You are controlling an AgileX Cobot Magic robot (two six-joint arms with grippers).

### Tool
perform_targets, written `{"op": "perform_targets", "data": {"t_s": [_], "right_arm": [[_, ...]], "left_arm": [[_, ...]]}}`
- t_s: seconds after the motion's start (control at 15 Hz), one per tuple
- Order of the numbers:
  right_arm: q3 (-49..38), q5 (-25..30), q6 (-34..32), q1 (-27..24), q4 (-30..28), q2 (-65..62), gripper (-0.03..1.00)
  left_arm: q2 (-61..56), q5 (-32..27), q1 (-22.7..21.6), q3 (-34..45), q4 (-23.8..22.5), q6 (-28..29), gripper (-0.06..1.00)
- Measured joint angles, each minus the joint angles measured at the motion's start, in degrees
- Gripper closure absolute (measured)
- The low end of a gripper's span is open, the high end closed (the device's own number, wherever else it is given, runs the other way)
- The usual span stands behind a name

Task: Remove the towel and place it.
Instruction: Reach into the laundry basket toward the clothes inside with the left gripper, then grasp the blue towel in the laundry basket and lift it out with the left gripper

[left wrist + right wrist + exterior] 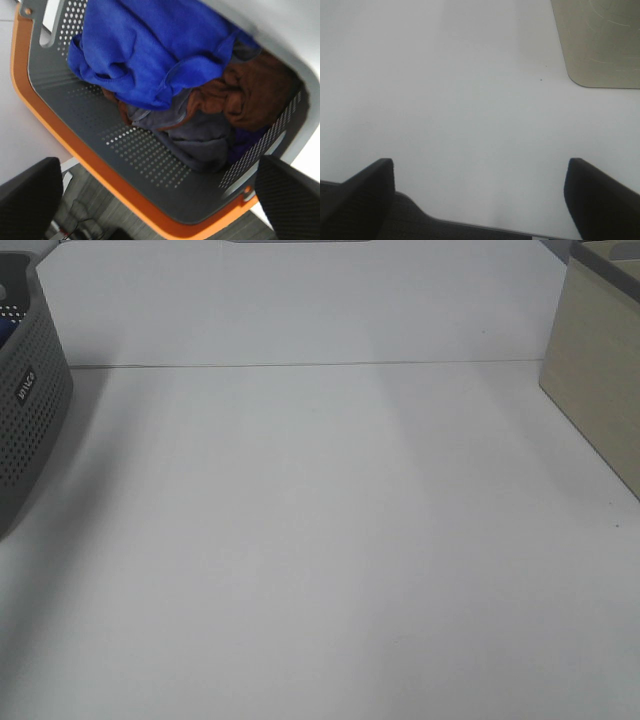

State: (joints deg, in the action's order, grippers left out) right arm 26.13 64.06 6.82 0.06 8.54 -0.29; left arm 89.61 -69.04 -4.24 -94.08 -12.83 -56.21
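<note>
The royal-blue towel point(150, 47) lies bunched in the grey basket point(75, 105), on top of a brown cloth point(245, 95) and a grey-purple cloth point(200, 137). My left gripper point(160, 200) hovers above the basket, jaws wide open and empty; only its black fingertips point(30, 200) show. In the exterior high view only the basket's perforated side point(30, 420) shows at the left edge, with a sliver of blue inside, and neither arm is in view. My right gripper point(480, 200) is open and empty above the bare white table point(460, 90).
The basket has an orange rim point(100, 165) and stands at the table's left edge. A beige box point(600, 380) stands at the right edge; it also shows in the right wrist view point(600, 40). A seam crosses the white table point(320, 540).
</note>
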Motion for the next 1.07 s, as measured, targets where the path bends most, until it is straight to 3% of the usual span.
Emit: {"op": "perform_targets", "data": {"t_s": [0.13,0.4,0.93,1.07], "right_arm": [[0.0,0.0,0.0,0.0,0.0,0.0,0.08],[0.0,0.0,0.0,0.0,0.0,0.0,0.08],[0.0,0.0,0.0,0.0,0.0,0.0,0.08],[0.0,0.0,0.0,0.0,0.0,0.0,0.08]], "left_arm": [[4.2,1.8,-2.1,-0.2,-3.7,-2.1,-0.05],[13.8,7.3,-5.9,-0.2,-5.0,-4.3,-0.05],[28.2,22.2,-6.2,-0.2,-6.4,-5.0,-0.05],[30.9,23.6,-6.2,-0.2,-6.4,-5.2,-0.05]]}}
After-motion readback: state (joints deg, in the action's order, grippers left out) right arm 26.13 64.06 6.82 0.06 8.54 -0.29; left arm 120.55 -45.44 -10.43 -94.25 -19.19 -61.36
